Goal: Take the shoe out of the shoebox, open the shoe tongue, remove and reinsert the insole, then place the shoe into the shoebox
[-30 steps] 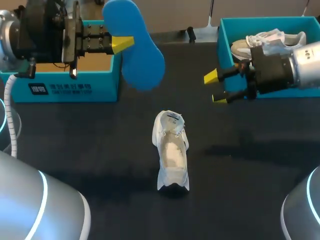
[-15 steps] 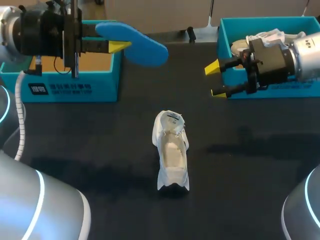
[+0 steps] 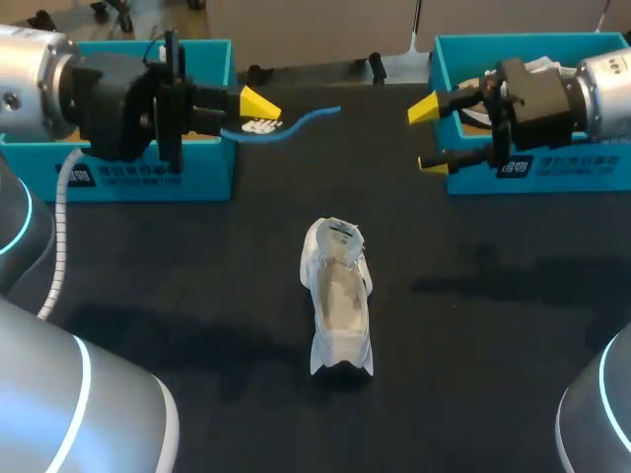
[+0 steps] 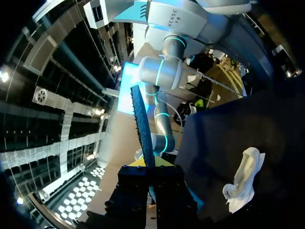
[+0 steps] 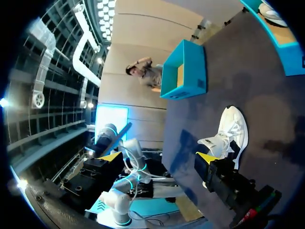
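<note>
Upper left in the head view, the left gripper [image 3: 252, 114] is clamped on the blue insole [image 3: 301, 118]. The insole shows edge-on as a thin curved strip that runs out from the yellow tips toward the middle of the far table edge. In the left wrist view it stands straight out from between the fingers, again edge-on.

The left arm [image 3: 35, 74] lies across the front of the left box [image 3: 138, 177] and hides part of its opening.

The white shoe [image 3: 338, 296] stands alone in the centre of the black table [image 3: 493, 325], its tongue pulled open so the inside shows. It is well apart from both grippers and both boxes.

Upper right, the right gripper [image 3: 428, 136] hangs with its fingers spread wide and nothing between them, just in front of the near left corner of the right box [image 3: 572, 168]. The right arm [image 3: 606, 84] covers most of that box's inside. The right wrist view shows a second shoe [image 5: 272, 10], also white, lying in it.
</note>
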Controlling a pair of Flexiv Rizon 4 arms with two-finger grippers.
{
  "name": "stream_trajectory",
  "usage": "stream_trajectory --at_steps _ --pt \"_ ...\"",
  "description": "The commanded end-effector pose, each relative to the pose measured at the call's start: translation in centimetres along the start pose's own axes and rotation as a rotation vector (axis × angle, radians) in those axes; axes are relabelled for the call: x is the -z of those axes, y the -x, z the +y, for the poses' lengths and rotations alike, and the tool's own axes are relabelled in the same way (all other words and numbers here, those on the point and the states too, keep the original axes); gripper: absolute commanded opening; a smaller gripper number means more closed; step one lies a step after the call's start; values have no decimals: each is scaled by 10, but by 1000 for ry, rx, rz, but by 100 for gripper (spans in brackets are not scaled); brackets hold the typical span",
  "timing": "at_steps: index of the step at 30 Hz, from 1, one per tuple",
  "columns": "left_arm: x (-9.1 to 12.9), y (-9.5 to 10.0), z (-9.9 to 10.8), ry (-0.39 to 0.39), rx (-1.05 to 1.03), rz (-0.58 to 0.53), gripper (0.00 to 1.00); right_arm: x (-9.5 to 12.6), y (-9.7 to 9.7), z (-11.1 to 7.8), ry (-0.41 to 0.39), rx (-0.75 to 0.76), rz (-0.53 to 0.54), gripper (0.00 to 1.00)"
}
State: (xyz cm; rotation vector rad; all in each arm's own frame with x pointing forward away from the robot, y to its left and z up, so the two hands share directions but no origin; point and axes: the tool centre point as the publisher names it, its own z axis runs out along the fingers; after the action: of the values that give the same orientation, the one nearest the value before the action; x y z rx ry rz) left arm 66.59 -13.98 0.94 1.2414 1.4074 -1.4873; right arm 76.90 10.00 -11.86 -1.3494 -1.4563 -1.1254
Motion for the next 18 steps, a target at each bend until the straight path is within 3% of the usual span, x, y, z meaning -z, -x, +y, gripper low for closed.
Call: stream_trajectory --at_steps 1,11,18 --pt "-1 -6 3 -40 -219 -11 0 1 7 7 -25 1 27 100" --pt "-1 -6 3 -40 -219 -11 0 1 7 7 -25 1 27 100" --pt "-10 -22 28 47 -471 -2 0 1 7 7 -25 1 27 100"
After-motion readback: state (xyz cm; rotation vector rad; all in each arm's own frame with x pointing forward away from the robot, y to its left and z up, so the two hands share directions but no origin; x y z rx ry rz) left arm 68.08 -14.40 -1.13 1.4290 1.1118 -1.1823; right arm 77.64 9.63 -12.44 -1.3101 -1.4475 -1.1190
